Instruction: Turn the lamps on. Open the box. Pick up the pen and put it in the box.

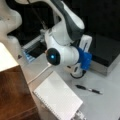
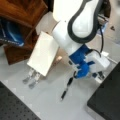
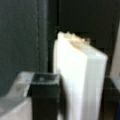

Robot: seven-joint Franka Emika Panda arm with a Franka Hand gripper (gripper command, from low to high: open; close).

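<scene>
In a front view there is one pen (image 1: 88,89), black with a silvery middle, lying flat on the grey table (image 1: 107,100) to the right of one white spiral-bound notebook (image 1: 58,97); the two do not touch. One box (image 1: 105,50) with a black lid and silver-grey sides stands at the view's right, and its lid is down. A brown wooden cabinet (image 1: 13,95) fills the lower left corner, with one cream-white lampshade (image 1: 6,58) just above it. One white cable (image 1: 40,73) runs across the table near the notebook. The white arm (image 1: 65,27) bends down over the middle of the table, and the gripper (image 1: 78,72) with its blue mount is low, between the box and the pen; whether its fingers are apart or together I cannot tell. In a front view from another side, the same single pen (image 2: 67,87) lies on the table, just below the gripper (image 2: 100,75), which is near the box's dark lid (image 2: 107,100) at the lower right. The notebook (image 2: 43,52) is beside the cabinet (image 2: 22,15), and the arm (image 2: 80,22) leans over from the top. In the wrist view, two black fingers show at the bottom, one on each side of a tall white block (image 3: 80,85); the dark surface (image 3: 22,35) is behind. The pen is not held.
</scene>
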